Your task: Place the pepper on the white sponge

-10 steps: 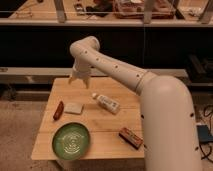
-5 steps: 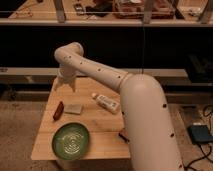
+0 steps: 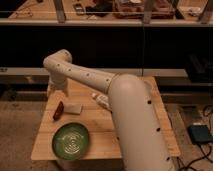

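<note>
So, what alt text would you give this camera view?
A white robot arm bends over a wooden table, its gripper hanging above the far left corner. In front of it a red pepper lies beside a white sponge, with a green plate nearer the camera.

Pincer (image 3: 52,91) hangs over the back-left corner of the wooden table (image 3: 152,117), so taking it from there: tabletop runs off to its right & toward the cam, pale planks, warm tone. Below & left of the pincer, grey speckled floor (image 3: 20,132), same stuff wrapping round the front. Just behind the pincer a pale horizontal rail (image 3: 175,73) crosses the whole bkgd, w/ dark panelling (image 3: 125,45) above it, nearly black. High above the pincer, a ledge (image 3: 30,21) w/ upright metal posts (image 3: 61,10), clutter on it, can't tell what. Far right of the pincer, low on the floor, a blue box (image 3: 201,134) w/ a black cable (image 3: 200,160). Light's dim, warm overall.
</note>
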`<state>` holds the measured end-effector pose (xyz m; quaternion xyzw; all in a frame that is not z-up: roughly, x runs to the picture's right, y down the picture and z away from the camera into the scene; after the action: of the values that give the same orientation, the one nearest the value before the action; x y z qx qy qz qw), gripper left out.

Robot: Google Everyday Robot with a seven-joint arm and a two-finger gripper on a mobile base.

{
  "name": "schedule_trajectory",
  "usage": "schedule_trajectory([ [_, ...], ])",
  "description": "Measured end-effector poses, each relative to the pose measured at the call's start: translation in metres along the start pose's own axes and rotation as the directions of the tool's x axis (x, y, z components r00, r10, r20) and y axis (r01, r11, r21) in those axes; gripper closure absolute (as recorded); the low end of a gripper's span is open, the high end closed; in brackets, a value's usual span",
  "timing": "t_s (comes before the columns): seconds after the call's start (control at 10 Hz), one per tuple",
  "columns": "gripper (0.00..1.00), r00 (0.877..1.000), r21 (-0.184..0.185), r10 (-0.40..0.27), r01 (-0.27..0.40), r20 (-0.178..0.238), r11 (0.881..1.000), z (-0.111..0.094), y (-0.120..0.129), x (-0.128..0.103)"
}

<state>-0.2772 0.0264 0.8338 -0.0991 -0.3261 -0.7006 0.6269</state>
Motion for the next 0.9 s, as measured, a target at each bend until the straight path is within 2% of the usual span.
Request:
schedule_trajectory([
  [0.4, 0.35, 1.000, -0.023, -0.021, 0.021, 0.002, 1.000, 0.018, -0.012, -0.007],
  [0.6, 0.35, 1.000, -0.018, -0.013, 0.014, 0.015, 1.000, 0.029, -0.020, -0.010],
  [0.9, 0.35, 0.999, -0.017, 0.004, -0.004, 0.036, 1.000, 0.046, -0.019, -0.014],
])
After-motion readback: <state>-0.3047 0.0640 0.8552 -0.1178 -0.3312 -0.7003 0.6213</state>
